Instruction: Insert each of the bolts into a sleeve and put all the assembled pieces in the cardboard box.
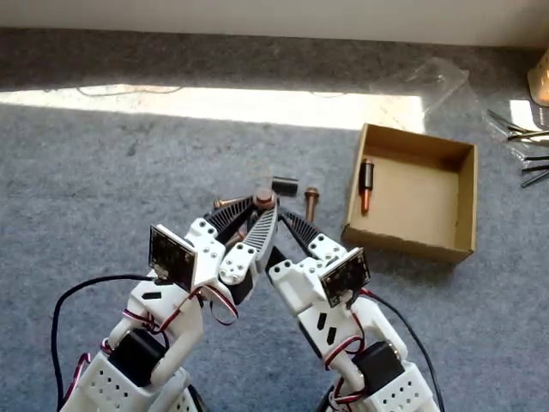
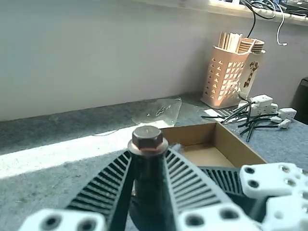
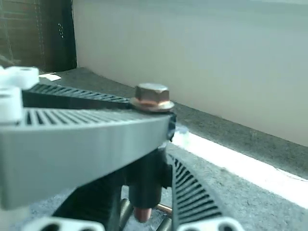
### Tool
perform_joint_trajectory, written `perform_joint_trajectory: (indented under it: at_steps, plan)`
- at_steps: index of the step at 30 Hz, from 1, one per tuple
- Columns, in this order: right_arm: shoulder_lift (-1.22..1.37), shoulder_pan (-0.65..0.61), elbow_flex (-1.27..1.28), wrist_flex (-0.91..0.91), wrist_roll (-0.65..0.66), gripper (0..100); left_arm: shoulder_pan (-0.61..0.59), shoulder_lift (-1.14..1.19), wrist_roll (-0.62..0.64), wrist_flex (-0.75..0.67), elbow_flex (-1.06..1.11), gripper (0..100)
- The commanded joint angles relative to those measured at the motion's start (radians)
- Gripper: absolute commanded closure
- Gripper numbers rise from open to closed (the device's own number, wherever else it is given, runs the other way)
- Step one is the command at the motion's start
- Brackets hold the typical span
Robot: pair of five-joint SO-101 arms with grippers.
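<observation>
Gripping the sleeve below the bolt head, the left pincer is clamped tight. Light, rigid, probably slick: hold mid-sleeve. Whether the right pincer grips, I cannot tell.

A bright band of sunlight crosses the far side of the grey counter; the near part lies in soft shade.

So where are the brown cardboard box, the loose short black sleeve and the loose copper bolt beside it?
Brown cardboard box (image 1: 420,199), high view, bare part of the floor inside.
Short black sleeve (image 1: 285,184), high view, middle of its body.
Copper bolt (image 1: 310,204), high view, its shank.
</observation>
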Motion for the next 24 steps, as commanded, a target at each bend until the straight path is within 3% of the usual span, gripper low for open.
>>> perform_joint_trajectory:
  at_steps: [1,11,17,24]
  plan:
    - [-0.016,0.036,0.090,-0.008,-0.021,99.5,-0.027,-0.015,0.008,0.003,-0.008,100]
    - [-0.016,0.035,0.091,-0.008,-0.021,99.5,-0.031,-0.015,0.008,0.009,-0.007,99]
    - [-0.016,0.035,0.091,-0.008,-0.021,99.5,-0.033,-0.015,0.009,0.071,-0.010,81]
    - [-0.016,0.035,0.093,-0.008,-0.021,99.5,-0.033,-0.015,-0.029,0.075,-0.018,79]
